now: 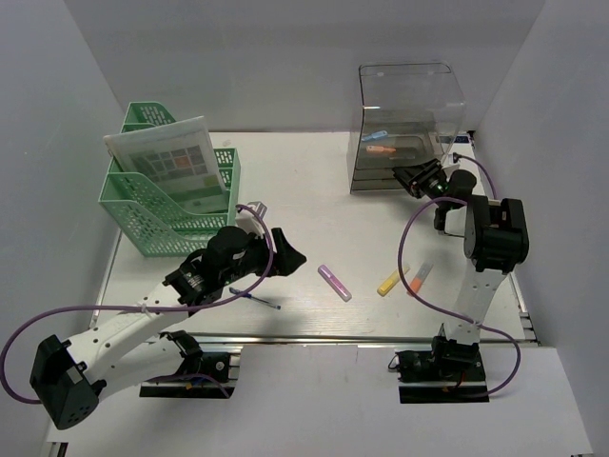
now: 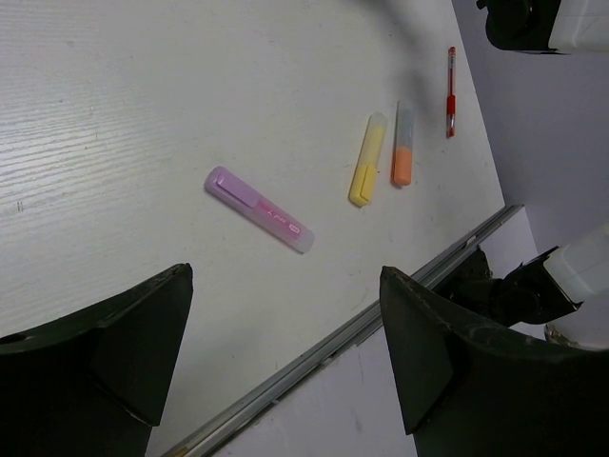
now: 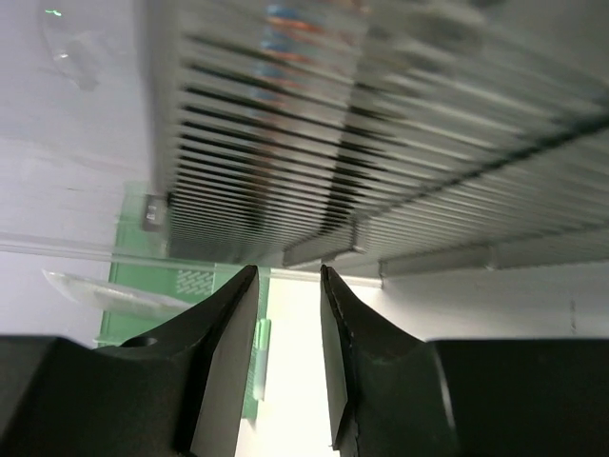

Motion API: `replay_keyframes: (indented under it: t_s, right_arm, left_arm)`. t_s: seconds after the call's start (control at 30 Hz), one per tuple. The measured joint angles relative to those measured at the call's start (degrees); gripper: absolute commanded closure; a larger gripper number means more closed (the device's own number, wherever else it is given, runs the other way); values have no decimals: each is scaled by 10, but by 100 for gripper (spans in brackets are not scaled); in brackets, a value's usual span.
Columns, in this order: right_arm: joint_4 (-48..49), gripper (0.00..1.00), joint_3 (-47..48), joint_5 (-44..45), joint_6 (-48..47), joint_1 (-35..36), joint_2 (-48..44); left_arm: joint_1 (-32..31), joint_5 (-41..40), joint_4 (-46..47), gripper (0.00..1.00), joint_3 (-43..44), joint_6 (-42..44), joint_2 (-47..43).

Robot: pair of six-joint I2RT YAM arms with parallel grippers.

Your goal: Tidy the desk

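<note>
White desk (image 1: 314, 205) spans the enclosure floor between pale grey walls (image 1: 285, 57), with a metal rail (image 1: 314, 338) on its 6 o'clock edge. Green file trays (image 1: 171, 205) stand at 10 o'clock and a clear drawer box (image 1: 409, 124) at 1 o'clock. Purple marker (image 1: 334, 283), yellow marker (image 1: 389, 282) and orange marker (image 1: 420, 277) lie loose toward 5 o'clock. Left gripper (image 1: 285, 255) is spread wide and empty. Right gripper (image 1: 419, 178) is narrowly parted at the box front, with nothing between its fingers.

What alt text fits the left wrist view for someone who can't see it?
The open left tool hovers above the white desk, a purple highlighter lying just ahead of it. Farther off lie a yellow highlighter and an orange highlighter side by side, then a red pen.
</note>
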Motion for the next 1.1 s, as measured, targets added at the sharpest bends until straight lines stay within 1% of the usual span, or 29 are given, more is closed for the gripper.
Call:
replay_keyframes:
  t_s: [0.17,0.3,0.43,0.5,0.53,0.67,0.73,0.9,1.1]
  right_arm:
    - [30,66,-4,18,15,6,3]
    - [54,70,-19,41,21,7,9]
    - [76,72,-31,62,29,7,11]
    - [90,76,-35,70,32,7,13]
    - [100,80,-38,75,35,8,16]
    - [112,93,-41,81,43,10,25]
    - [116,96,-41,81,46,10,26]
    - [127,97,-56,83,51,9,26]
    - [136,97,-103,84,58,9,23]
  left_arm:
    - [0,-2,0,11,0,-1,-2]
    - [0,-2,0,11,0,-5,-2]
    - [0,-3,0,11,0,-7,-2]
    - [0,-2,0,11,0,-9,-2]
    - [0,-3,0,11,0,-10,-2]
    - [0,-2,0,11,0,-16,-2]
    - [0,-3,0,11,0,-19,-2]
    - [0,-3,0,11,0,-24,-3]
    - [0,-3,-5,11,0,-27,-17]
